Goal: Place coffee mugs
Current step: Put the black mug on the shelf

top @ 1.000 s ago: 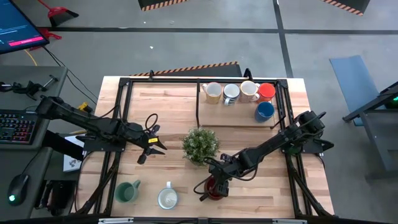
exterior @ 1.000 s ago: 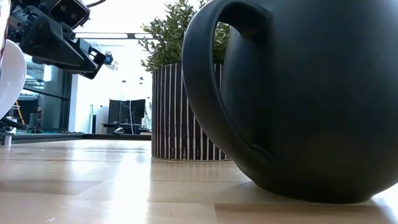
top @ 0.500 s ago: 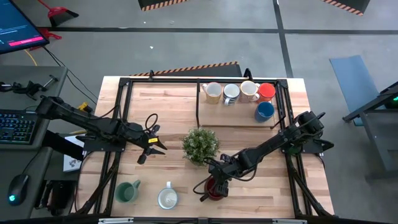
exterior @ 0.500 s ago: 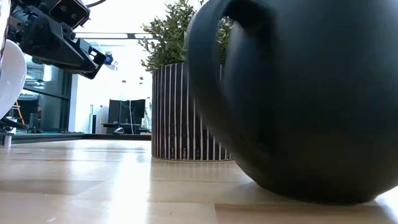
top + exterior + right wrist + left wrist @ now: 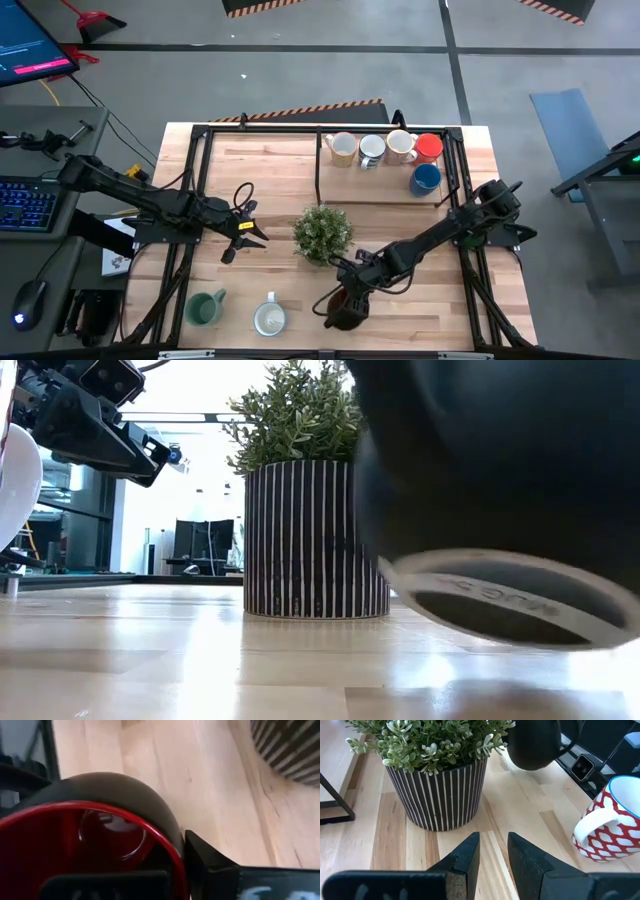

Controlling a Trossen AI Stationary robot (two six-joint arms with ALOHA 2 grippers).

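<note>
My right gripper (image 5: 347, 300) is shut on a black coffee mug with a red inside (image 5: 343, 312), held above the near middle of the table. The low view shows its underside (image 5: 505, 600) off the wood. A green mug (image 5: 205, 308) and a red-and-white patterned mug (image 5: 270, 318) stand near the front edge. Several more mugs, cream (image 5: 342, 148), pale (image 5: 372, 150), white (image 5: 402, 146), red (image 5: 429, 147) and blue (image 5: 425, 178), stand at the back right. My left gripper (image 5: 243, 232) hovers open at the left of the potted plant (image 5: 322, 232), with nothing between its fingers (image 5: 470, 857). My right gripper pinches the mug's wall at the red rim (image 5: 172, 852), one finger (image 5: 210, 865) on the black outside and the other inside. The fingers slant down from the table's right. The mug hangs lifted clear of the table and tilted, its base (image 5: 505, 600) facing the near edge.
The striped pot of the plant (image 5: 315, 540) stands at mid-table, just beyond the lifted mug. A black frame (image 5: 320, 165) runs around the table and fences the back-right corner. Bare wood lies between the plant and the back-right mugs.
The black mug stood on the table with its handle to the left in the low view, then turned about. It now hangs lifted clear and tipped, its base showing. My right gripper has moved slightly toward the near edge with it.
</note>
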